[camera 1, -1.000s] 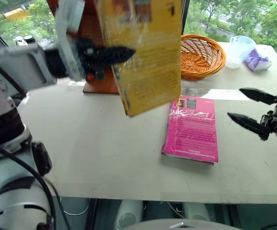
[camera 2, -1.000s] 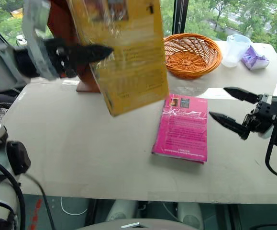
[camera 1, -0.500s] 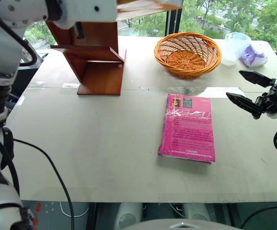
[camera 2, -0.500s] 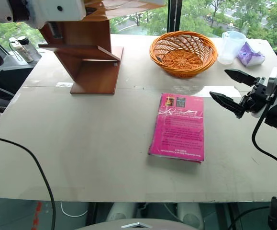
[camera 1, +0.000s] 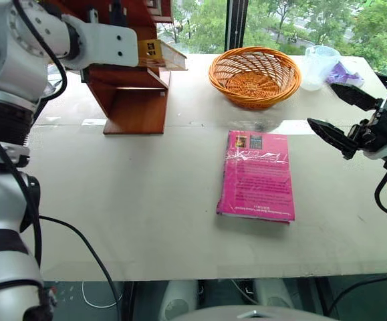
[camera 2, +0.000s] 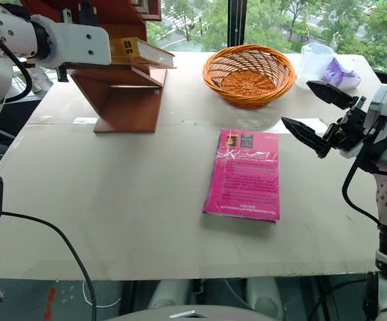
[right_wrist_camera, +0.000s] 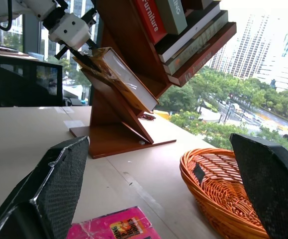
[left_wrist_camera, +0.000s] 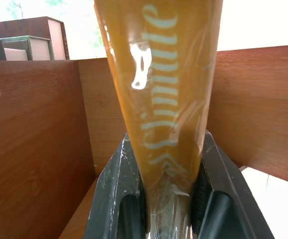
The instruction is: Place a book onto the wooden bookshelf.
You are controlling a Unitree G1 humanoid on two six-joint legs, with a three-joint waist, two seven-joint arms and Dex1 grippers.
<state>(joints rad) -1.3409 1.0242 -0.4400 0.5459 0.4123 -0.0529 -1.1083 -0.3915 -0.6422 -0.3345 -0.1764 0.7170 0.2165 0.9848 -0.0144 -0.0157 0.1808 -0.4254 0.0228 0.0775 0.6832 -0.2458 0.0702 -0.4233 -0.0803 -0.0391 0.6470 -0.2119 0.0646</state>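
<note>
left eye view: two books (camera 1: 156,53) (camera 1: 256,175), one bookshelf (camera 1: 130,93).

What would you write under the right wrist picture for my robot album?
The left gripper lays the yellow book on the wooden bookshelf, beyond an open right gripper.

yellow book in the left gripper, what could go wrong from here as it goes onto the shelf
1. The book is clamped at one end by the left gripper, with a little of it sticking out past the wooden bookshelf; released now, it may tip off or slide.
2. Its glossy wrap could slip between the fingers.
3. Books already fill the slot above, so lifting could knock them.
</note>
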